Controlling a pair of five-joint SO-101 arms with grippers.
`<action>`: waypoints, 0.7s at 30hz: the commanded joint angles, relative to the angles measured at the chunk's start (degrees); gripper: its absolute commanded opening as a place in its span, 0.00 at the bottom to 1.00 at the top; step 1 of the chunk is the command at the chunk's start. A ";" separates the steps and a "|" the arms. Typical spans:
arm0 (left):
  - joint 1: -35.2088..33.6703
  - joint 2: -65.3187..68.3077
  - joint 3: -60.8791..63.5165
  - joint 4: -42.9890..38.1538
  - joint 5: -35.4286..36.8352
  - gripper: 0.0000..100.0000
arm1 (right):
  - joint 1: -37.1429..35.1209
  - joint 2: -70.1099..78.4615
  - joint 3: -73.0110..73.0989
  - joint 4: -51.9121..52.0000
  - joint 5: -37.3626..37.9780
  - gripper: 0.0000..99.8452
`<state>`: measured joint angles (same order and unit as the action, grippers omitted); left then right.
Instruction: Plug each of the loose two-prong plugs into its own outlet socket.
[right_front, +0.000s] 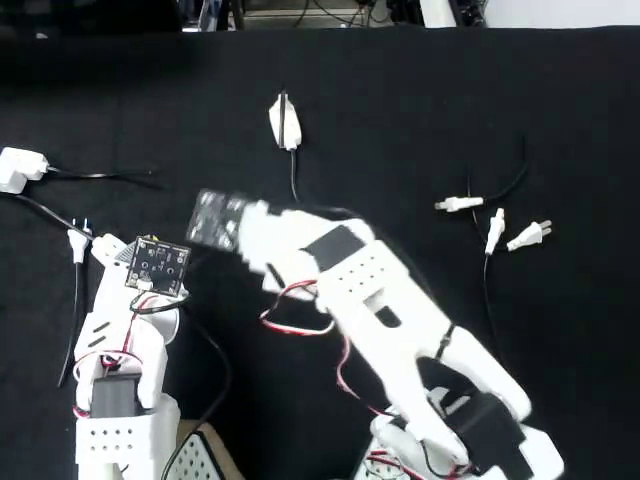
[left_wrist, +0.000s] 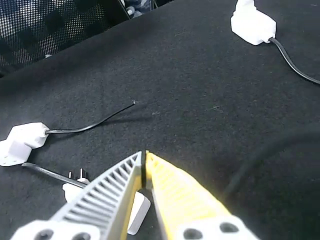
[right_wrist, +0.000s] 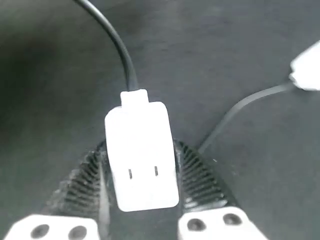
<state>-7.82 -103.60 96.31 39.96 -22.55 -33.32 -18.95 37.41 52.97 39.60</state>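
My right gripper (right_wrist: 141, 148) is shut on a white outlet socket (right_wrist: 141, 160); its two slots face the camera and its black cord runs away over the cloth. In the high view the right arm (right_front: 350, 285) stretches toward the table's middle left. My left gripper (left_wrist: 145, 161) is shut, its grey and yellow fingers meeting just above a white two-prong plug (left_wrist: 75, 187). That plug (right_front: 78, 241) lies at the left beside the left gripper (right_front: 102, 247). Three more loose plugs (right_front: 495, 228) lie at the right. One socket (right_front: 285, 122) sits at the far middle, another (right_front: 20, 168) at the far left.
Black cloth (right_front: 420, 110) covers the table. Thin black cords trail from the sockets and plugs, one (right_front: 293, 185) passing close to the right arm. A white piece with a cord (right_wrist: 307, 72) lies off to one side of the held socket. A mesh chair (left_wrist: 45, 25) stands beyond the table.
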 joint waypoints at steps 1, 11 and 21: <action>0.84 -0.88 1.10 -1.23 -0.09 0.03 | 4.31 -2.86 0.22 -2.64 -4.13 0.01; 2.42 -0.88 1.10 -15.56 25.05 0.03 | 6.24 -2.59 2.15 -3.34 -8.79 0.01; 25.01 -0.88 1.10 -17.67 32.70 0.03 | 4.84 -3.12 2.15 -4.66 -17.05 0.01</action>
<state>9.85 -103.60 96.31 21.85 9.45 -27.60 -19.65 39.96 49.10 23.43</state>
